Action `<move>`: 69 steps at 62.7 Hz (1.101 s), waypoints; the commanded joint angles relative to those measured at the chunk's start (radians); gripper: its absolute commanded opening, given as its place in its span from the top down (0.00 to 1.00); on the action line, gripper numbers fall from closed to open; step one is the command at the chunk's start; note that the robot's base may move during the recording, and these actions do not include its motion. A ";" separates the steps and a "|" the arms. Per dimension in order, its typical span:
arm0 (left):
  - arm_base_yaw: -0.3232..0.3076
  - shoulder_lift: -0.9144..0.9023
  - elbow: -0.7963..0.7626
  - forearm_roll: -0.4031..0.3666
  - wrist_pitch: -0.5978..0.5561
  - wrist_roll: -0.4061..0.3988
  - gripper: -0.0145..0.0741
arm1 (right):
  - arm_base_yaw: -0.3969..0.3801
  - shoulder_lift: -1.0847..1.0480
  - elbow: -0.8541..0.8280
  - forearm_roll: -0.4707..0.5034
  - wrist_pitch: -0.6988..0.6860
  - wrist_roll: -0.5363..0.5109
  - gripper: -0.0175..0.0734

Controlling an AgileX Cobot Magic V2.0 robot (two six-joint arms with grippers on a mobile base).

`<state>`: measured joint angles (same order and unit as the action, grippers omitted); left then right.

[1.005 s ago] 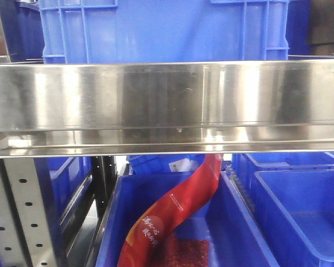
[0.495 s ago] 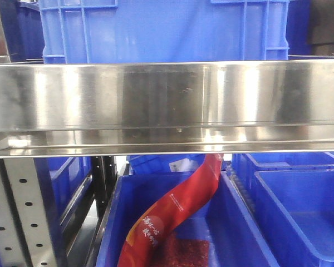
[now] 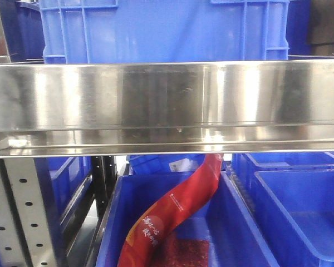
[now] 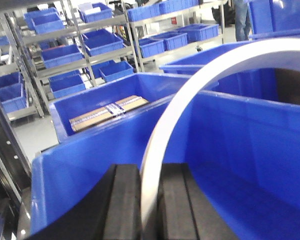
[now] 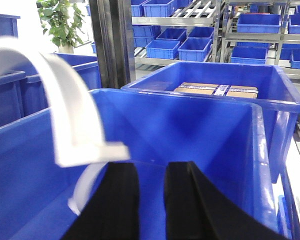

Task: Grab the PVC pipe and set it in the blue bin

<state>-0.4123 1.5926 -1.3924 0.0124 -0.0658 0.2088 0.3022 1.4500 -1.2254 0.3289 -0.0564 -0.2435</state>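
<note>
Fingers [image 4: 122, 205] of the left gripper [image 4: 150, 200] are closed flat on the lower end of the PVC pipe [image 4: 182, 97], a white curved length that is swept from bottom centre to the upper right of that frame. The right gripper [image 5: 151, 175] is left with only a narrow gap between its jaws, and nothing is held there. The pipe [image 5: 72, 115] is seen beside it, at the upper left. Below both, the blue bin [image 4: 270, 145] is open, and the pipe is held over its interior, not yet set down. Behind it, cardboard boxes [image 4: 107, 112] are stored in a second bin [image 4: 155, 82]. The pipe is judged light, stiff yet slightly springy, and smooth enough to slip. A hold nearer mid-arc would probably be steadier than one at the end.
</note>
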 commanded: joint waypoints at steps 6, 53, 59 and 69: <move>0.002 0.002 -0.009 0.004 -0.040 0.001 0.67 | 0.000 -0.006 -0.022 0.000 -0.011 -0.014 0.72; -0.042 -0.086 -0.092 0.004 0.162 0.001 0.70 | -0.002 -0.198 -0.022 -0.004 0.136 -0.062 0.87; -0.055 -0.117 -0.092 0.004 0.174 0.001 0.78 | -0.002 -0.230 -0.022 -0.004 0.163 -0.062 0.93; -0.063 -0.165 -0.092 0.004 0.229 0.001 0.96 | -0.002 -0.277 -0.022 -0.004 0.200 -0.062 0.99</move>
<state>-0.4680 1.4588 -1.4738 0.0161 0.1417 0.2088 0.3022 1.2018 -1.2394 0.3289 0.1325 -0.2964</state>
